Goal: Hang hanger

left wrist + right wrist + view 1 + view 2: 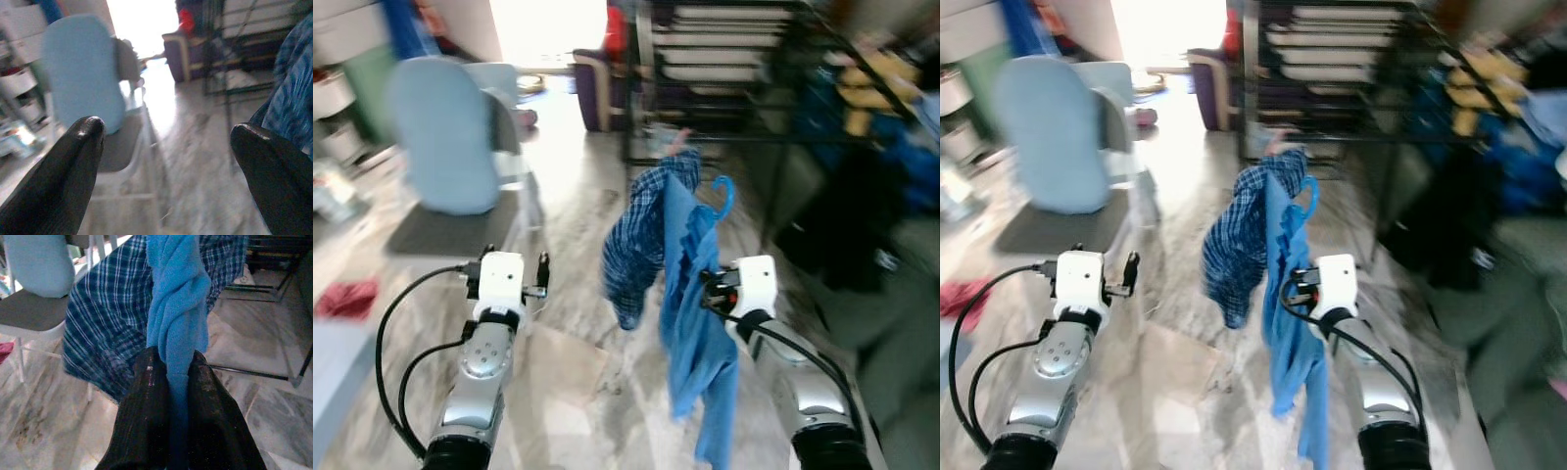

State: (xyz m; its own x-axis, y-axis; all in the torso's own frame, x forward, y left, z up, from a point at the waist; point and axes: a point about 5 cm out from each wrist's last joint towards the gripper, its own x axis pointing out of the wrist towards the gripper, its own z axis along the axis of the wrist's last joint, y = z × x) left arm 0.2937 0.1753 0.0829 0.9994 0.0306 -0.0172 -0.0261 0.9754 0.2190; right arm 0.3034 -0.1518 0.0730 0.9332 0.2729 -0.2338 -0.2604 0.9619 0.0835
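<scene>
A pale blue chair (pixel 445 137) stands off to the left on the marble floor (pixel 568 225). The left gripper (pixel 161 156) is raised with its fingers spread wide and holding nothing. To the right, the right gripper (pixel 168 382) pinches a blue cloth (pixel 695 323) hanging with a checked shirt (pixel 641 240) from a blue hanger (pixel 722 196), held up near the black rack (pixel 724 59).

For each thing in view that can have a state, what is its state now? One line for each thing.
Right gripper: shut on the blue garment, held up in the air.
Left gripper: open, holding nothing.
Blue garment: bunched, hanging down from the hanger.
Plaid shirt: draped, hanging beside the blue garment.
Blue hanger: hook free, not yet on the rack.
Black rack: standing ahead.
</scene>
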